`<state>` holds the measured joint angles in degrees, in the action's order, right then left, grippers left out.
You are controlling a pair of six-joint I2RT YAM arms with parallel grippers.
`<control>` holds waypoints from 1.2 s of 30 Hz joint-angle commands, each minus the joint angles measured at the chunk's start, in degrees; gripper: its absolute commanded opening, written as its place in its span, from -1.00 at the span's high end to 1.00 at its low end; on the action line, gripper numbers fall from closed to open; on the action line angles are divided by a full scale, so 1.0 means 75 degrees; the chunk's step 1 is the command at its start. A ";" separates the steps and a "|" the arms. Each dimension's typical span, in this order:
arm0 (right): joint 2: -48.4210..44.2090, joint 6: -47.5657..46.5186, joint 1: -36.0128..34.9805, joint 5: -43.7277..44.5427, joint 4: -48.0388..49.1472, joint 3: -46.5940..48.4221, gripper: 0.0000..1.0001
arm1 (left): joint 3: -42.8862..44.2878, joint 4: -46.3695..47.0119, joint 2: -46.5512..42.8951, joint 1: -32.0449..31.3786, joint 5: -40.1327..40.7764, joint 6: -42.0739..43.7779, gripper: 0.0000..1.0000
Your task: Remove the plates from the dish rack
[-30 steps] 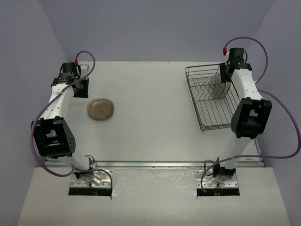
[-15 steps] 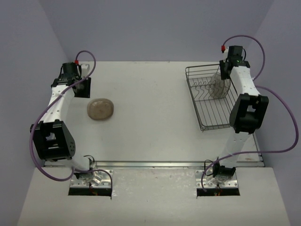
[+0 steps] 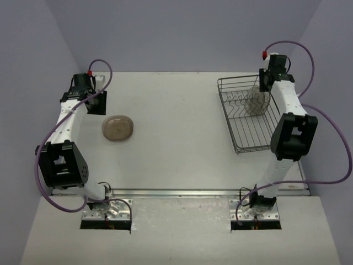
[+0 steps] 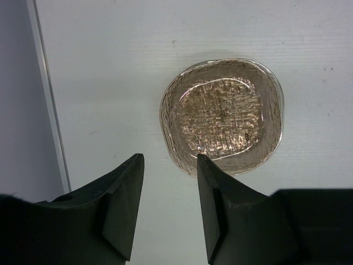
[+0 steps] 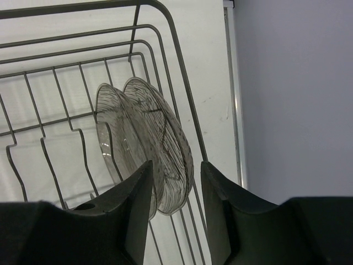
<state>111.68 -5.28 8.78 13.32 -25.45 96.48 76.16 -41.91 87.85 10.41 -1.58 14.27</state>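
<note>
A dark wire dish rack (image 3: 245, 118) stands at the right of the table. Two translucent smoky plates (image 5: 146, 141) stand on edge in it against the right side; they also show in the top view (image 3: 255, 102). My right gripper (image 5: 175, 172) is open above the rack, its jaws either side of the outer plate's rim, not closed on it. One brownish plate (image 3: 117, 128) lies flat on the table at left; it also shows in the left wrist view (image 4: 223, 116). My left gripper (image 4: 170, 164) is open and empty just behind that plate.
The rack's upright divider prongs (image 5: 71, 124) and high wire rim (image 5: 171, 38) surround the plates. The table's right edge (image 5: 234, 94) and the purple wall lie just beyond the rack. The table's left edge strip (image 4: 47, 94) runs beside my left gripper.
The right arm's elbow has shifted slightly while its gripper stays over the plates in the rack. The left arm and the flat plate have not moved.
</note>
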 commanded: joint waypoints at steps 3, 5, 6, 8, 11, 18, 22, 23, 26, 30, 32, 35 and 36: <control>-0.0281 0.0120 -0.0033 -0.0044 0.0480 -0.0013 0.17 | 0.0029 0.0256 -0.0084 -0.0069 -0.0094 -0.0173 0.16; -0.0068 0.0063 -0.0044 -0.0076 0.0345 0.0122 0.17 | 0.0029 0.0256 -0.0066 -0.0065 -0.0094 -0.0180 0.16; 0.0018 0.0038 -0.0045 -0.0087 0.0273 0.0174 0.18 | 0.0029 0.0256 -0.0055 -0.0064 -0.0105 -0.0170 0.16; 0.0180 -0.0030 -0.0045 -0.0066 0.0180 0.0229 0.19 | 0.0021 0.0264 -0.0042 -0.0072 -0.0106 -0.0157 0.16; 0.0365 -0.0081 -0.0045 -0.0053 0.0115 0.0295 0.20 | 0.0006 0.0268 -0.0019 -0.0076 -0.0106 -0.0157 0.16; 0.0720 -0.0329 -0.0116 0.0091 0.0126 0.0306 0.29 | -0.0006 0.0268 0.0052 -0.0076 -0.0118 -0.0180 0.15; 0.0748 -0.0568 -0.0202 0.0403 0.0362 0.0158 0.56 | -0.0006 0.0268 0.0063 -0.0075 -0.0119 -0.0180 0.14; 0.0704 -0.0624 -0.0257 0.0475 0.0440 0.0096 0.63 | -0.0006 0.0268 0.0063 -0.0076 -0.0118 -0.0180 0.14; 0.0444 -0.0845 -0.0380 0.0633 0.0685 -0.0152 0.78 | 0.0011 0.0266 0.0039 -0.0075 -0.0118 -0.0177 0.14; 0.0068 -0.1233 -0.0693 0.0872 0.0910 -0.0387 0.98 | 0.0087 0.0238 0.0028 -0.0073 -0.0126 -0.0177 0.14; -0.0043 -0.1394 -0.0834 0.1021 0.1007 -0.0395 1.00 | 0.0107 0.0213 0.0013 -0.0068 -0.0129 -0.0172 0.14; -0.0247 -0.1774 -0.1044 0.1277 0.1135 -0.0323 1.00 | 0.0157 0.0173 -0.0043 -0.0076 -0.0105 -0.0145 0.13; -0.0309 -0.1857 -0.1092 0.1359 0.1169 -0.0296 1.00 | 0.0158 0.0159 -0.0057 -0.0076 -0.0098 -0.0145 0.13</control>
<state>114.04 -16.31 3.24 21.53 -20.04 93.67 76.05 -41.82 88.40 10.39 -2.01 13.41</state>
